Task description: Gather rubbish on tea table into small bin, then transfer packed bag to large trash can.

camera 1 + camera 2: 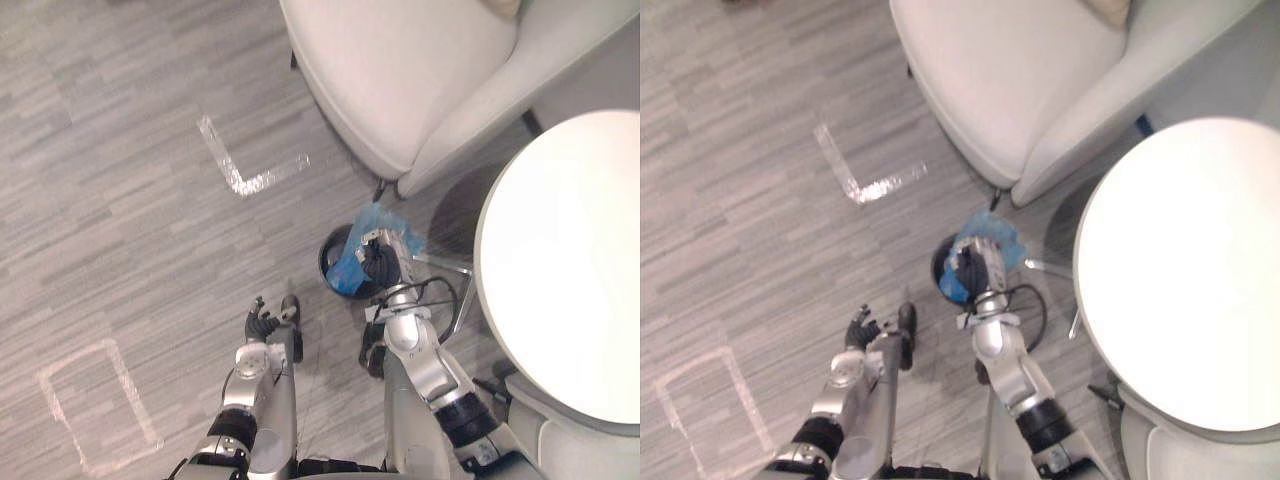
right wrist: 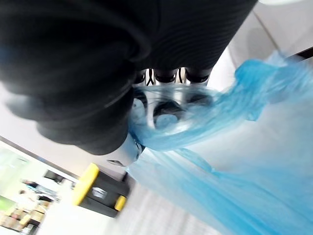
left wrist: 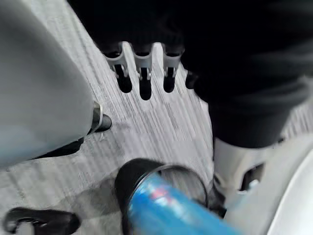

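Observation:
A small black bin (image 1: pixel 327 262) stands on the floor between the armchair and the tea table, lined with a blue plastic bag (image 1: pixel 350 262). My right hand (image 1: pixel 378 262) is over the bin with its fingers curled into the gathered bag top (image 2: pixel 205 117); the bag (image 1: pixel 992 228) bunches around the hand. What lies inside the bag is hidden. My left hand (image 1: pixel 263 324) hangs a little left of the bin, above the floor, holding nothing, its fingers (image 3: pixel 143 73) relaxed. From the left wrist, the bin rim (image 3: pixel 128 177) and the blue bag (image 3: pixel 166 208) show close by.
The round white tea table (image 1: pixel 560 270) fills the right side, its top bare. A white armchair (image 1: pixel 400 70) stands behind the bin. Tape marks (image 1: pixel 240 175) lie on the grey wood floor to the left. A yellow and black object (image 2: pixel 98 192) stands far off.

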